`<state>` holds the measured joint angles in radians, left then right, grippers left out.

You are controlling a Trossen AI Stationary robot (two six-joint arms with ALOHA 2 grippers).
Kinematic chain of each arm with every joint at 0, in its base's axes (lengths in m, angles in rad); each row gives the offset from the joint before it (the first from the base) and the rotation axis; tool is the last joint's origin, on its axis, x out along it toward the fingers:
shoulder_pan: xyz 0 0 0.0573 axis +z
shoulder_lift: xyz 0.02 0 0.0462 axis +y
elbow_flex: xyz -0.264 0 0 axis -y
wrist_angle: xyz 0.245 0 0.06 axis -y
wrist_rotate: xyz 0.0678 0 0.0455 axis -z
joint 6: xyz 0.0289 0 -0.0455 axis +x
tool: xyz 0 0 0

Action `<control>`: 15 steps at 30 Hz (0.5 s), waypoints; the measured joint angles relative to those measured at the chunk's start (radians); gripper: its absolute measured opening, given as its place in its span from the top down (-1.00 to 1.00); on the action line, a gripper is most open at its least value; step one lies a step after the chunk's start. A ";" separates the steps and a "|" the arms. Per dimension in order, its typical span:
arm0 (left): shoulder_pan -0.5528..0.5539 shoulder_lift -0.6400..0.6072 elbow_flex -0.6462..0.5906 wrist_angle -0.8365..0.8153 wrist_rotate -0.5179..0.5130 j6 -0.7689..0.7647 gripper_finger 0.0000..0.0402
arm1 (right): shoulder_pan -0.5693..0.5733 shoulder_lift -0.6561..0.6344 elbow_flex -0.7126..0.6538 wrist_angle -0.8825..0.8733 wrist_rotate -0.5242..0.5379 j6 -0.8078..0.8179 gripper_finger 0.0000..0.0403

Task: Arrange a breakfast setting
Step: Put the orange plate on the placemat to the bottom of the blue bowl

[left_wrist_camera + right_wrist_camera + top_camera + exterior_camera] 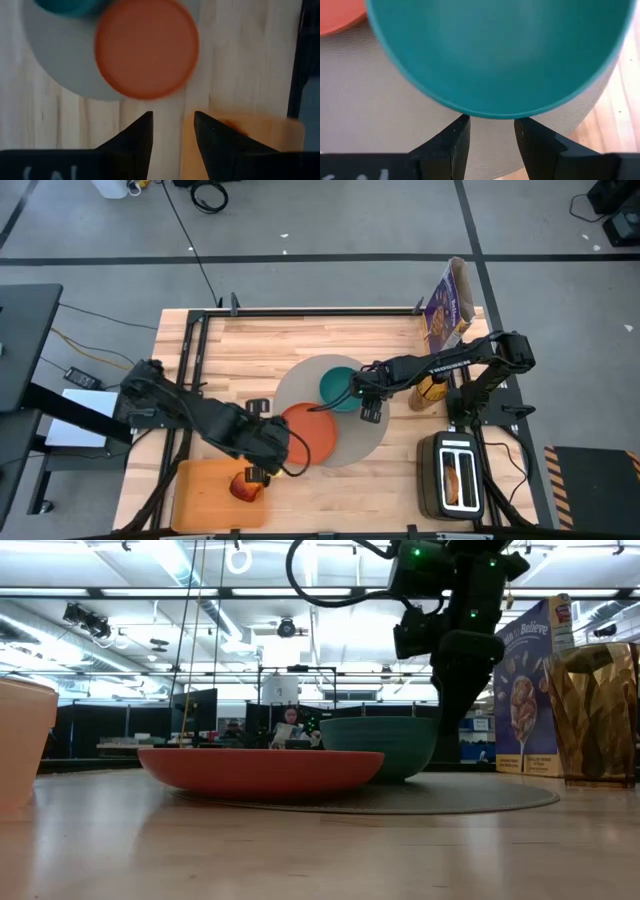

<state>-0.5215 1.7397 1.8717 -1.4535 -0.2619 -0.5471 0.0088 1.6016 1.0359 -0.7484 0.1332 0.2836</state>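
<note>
On the wooden desk (pixel 330 480), the large round grey placemat (pixel 300 385) carries the orange plate (pixel 312 435) and teal bowl (pixel 338 385). The right claw (pixel 489 132), narrowly parted and empty, sits just beside the bowl's rim. The left claw (pixel 172 130), likewise parted, hovers over the red apple (pixel 245 486).

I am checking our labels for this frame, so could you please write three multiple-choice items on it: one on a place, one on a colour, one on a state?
1. Where is the apple?
A. in the orange tray
B. in the bowl
C. on the plate

2. What colour is the bowl?
A. yellow
B. teal
C. red

3. What lies on the plate?
A. a bagel
B. a spoon
C. nothing

Key: 1 A, the apple sits in the orange tray near the left tool. 2 B, teal in the high and right wrist views. 3 C, the plate's face is bare.
</note>
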 joint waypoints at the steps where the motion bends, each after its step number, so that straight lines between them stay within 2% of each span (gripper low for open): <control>1: -0.005 -0.015 0.000 0.008 -0.023 -0.019 0.25 | -0.003 0.000 0.000 0.000 0.000 0.000 0.19; 10: -0.014 -0.068 0.000 0.084 -0.165 -0.031 0.25 | -0.004 0.000 0.001 0.070 -0.023 -0.045 0.19; 13: -0.014 -0.068 0.000 0.101 -0.179 -0.013 0.25 | -0.005 0.000 0.046 -0.013 -0.028 -0.051 0.19; 15: -0.014 -0.068 0.000 0.111 -0.185 -0.011 0.25 | -0.005 -0.003 0.111 -0.152 -0.041 -0.042 0.19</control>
<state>-0.5352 1.6714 1.8715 -1.3422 -0.4471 -0.5577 0.0041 1.5983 1.1465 -0.9000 0.0924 0.2421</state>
